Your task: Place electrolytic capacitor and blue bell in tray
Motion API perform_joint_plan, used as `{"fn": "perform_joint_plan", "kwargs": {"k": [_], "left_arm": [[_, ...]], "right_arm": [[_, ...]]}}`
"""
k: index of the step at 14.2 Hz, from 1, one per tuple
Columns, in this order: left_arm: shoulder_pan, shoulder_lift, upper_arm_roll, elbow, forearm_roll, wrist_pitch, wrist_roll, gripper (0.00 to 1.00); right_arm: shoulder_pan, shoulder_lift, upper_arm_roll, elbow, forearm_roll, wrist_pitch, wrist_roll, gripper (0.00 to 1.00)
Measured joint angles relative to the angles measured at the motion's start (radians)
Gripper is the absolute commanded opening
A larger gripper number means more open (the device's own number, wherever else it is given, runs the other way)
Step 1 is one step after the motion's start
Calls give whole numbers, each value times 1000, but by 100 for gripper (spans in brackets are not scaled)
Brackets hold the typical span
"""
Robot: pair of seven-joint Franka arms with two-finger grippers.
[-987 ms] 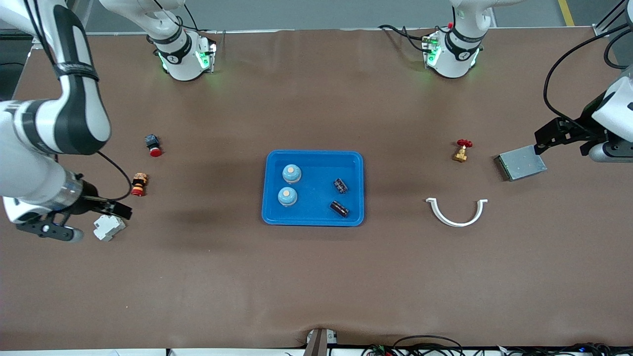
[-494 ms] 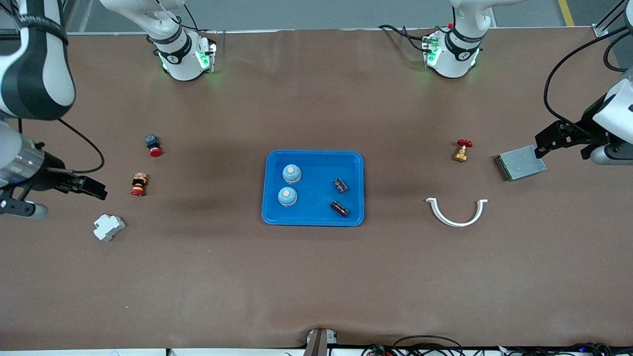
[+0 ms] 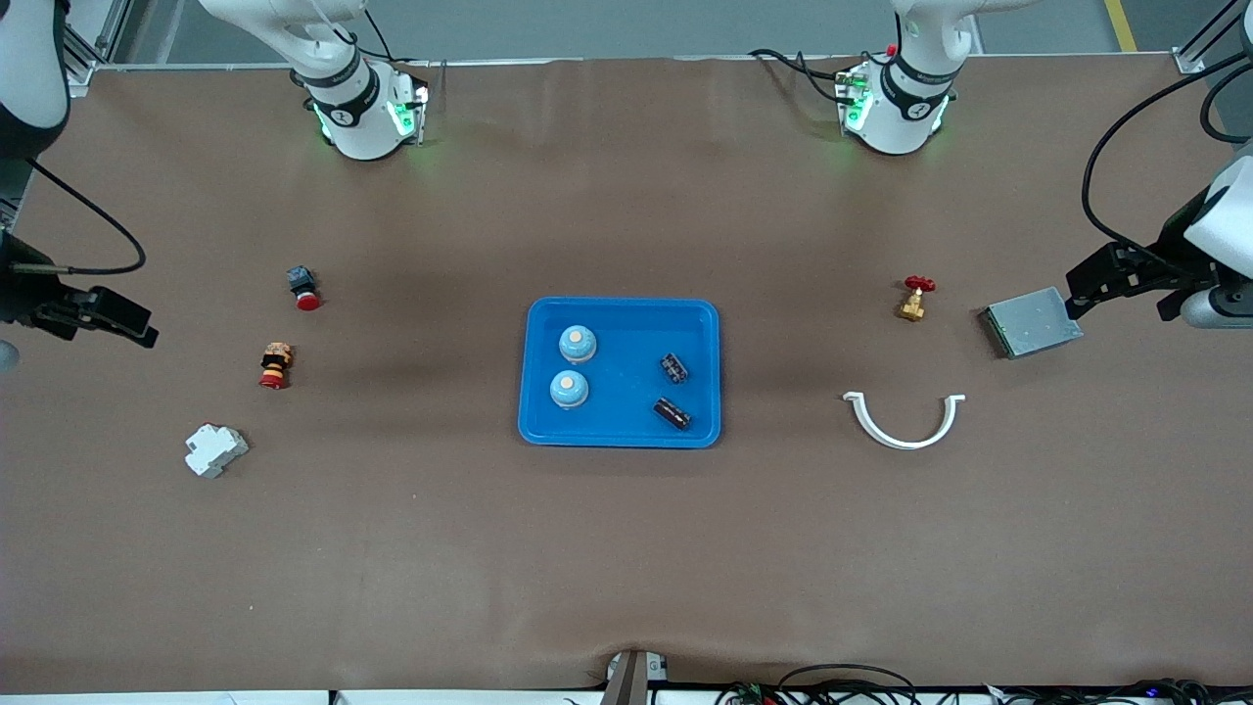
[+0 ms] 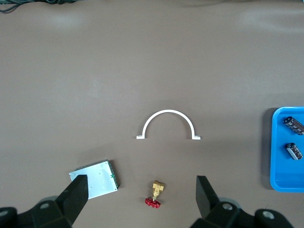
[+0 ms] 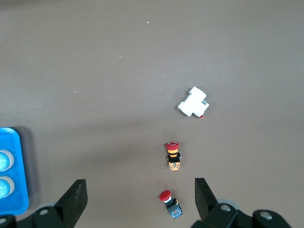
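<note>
The right gripper (image 3: 103,315) sits at the front view's edge, its wrist and arm cut off there. The left gripper (image 3: 1101,279) shows partly; its arm runs off the frame. In the left wrist view the tray (image 4: 280,183) is cut by the edge, showing only one end. In the right wrist view only a corner of it appears, with two blue bells (image 5: 4,160) cropped.

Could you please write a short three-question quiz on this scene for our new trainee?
1. True or false: both bells sit in the tray.
2. How many capacitors lie in the tray?
3. The white clip lies toward which arm's end: A) left, B) right?

Key: 1 true. 2 two. 3 A.

Both the left gripper and right gripper are open, holding nothing.
</note>
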Motion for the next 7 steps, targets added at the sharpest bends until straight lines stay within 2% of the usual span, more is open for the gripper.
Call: {"fn": "perform_joint_plan", "kwargs": {"k": [7], "left_arm": [[-1, 0, 0, 0, 0, 0, 0, 100]], "right_arm": [[-22, -65, 0, 0, 0, -57, -20, 100]]}}
